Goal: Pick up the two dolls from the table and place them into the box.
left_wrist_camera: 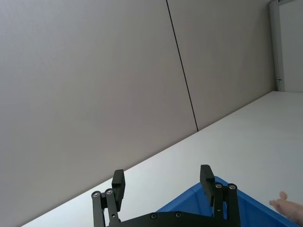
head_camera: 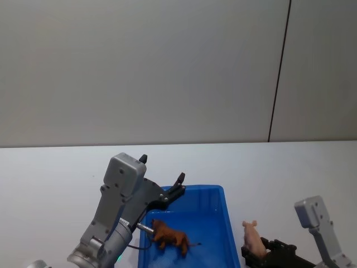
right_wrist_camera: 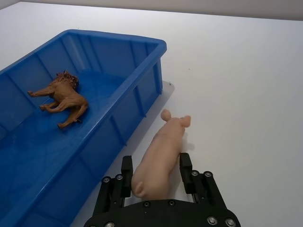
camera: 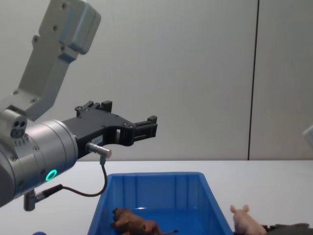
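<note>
Head view: we see the left gripper [head_camera: 162,168] raised over the far left corner of the box [head_camera: 227,223], tilted up and away from the table [head_camera: 50,167]. Its fingers [left_wrist_camera: 206,176] are spread wide with nothing between them. In the chest view it hangs well above the box rim. The lion [head_camera: 170,237] is inside the box, on the blue floor, somewhat nearer the left wall than the right one, and nothing touches it. The pig [head_camera: 252,237] is outside the box, just beside the right wall, near it but apart, snout pointing away from the robot. The right gripper [right_wrist_camera: 156,163] is low at the near right and reaches forward around the pig's back half. One black finger is beside each flank, closing but not yet pinching the pig. We cannot tell if the pig's feet are on the table or just off it. In the chest view the pig's head sits below the box rim. The table around the box is plain white.
</note>
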Motion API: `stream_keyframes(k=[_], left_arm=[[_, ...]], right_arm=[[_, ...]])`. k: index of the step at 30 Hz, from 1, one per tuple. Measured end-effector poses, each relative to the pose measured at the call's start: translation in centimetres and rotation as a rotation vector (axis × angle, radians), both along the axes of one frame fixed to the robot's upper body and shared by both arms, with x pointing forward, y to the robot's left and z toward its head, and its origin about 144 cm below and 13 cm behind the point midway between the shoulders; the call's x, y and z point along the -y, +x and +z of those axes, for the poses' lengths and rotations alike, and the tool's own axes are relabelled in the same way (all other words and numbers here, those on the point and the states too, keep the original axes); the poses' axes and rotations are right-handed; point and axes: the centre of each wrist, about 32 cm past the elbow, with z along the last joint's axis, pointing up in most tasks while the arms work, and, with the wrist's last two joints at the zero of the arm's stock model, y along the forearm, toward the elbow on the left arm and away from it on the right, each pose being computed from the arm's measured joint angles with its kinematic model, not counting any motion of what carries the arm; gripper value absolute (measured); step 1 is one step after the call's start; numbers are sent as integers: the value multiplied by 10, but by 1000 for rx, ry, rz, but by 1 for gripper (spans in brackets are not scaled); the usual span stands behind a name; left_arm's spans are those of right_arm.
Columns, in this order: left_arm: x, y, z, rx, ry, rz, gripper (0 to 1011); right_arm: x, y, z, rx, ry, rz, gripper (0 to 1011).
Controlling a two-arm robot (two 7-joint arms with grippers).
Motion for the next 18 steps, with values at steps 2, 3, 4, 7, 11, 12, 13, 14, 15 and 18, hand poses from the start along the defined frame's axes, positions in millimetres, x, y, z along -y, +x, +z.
stream_keyframes(k=[2,3,4,7,11,12,13,14,15,18], left_arm=[[0,0,0,0,0,0,1001],[0,0,0,0,0,0,1001],[0,0,0,0,0,0,1001],[0,0,0,0,0,0,1001],[0,0,0,0,0,0,1001],[0,0,0,0,0,0,1001],[0,0,0,0,0,0,1001],[0,0,0,0,0,0,1001],[0,0,0,0,0,0,1001],[0,0,0,0,0,0,1001]], right_arm=[[-1,1,0,-4,4,-2,538],[-1,1,0,-5,5,-4,518],[-1,1,0,-5,6,-6,503],[-2,1,0,-4,9,-18,403],[-3,1,1,16,11,-39,380],[-3,2,3,27,13,-46,380],[-3,1,4,35,14,-49,380],[-3,1,5,43,15,-52,380],[-4,1,6,56,16,-59,380],[-4,1,9,79,19,-68,380]])
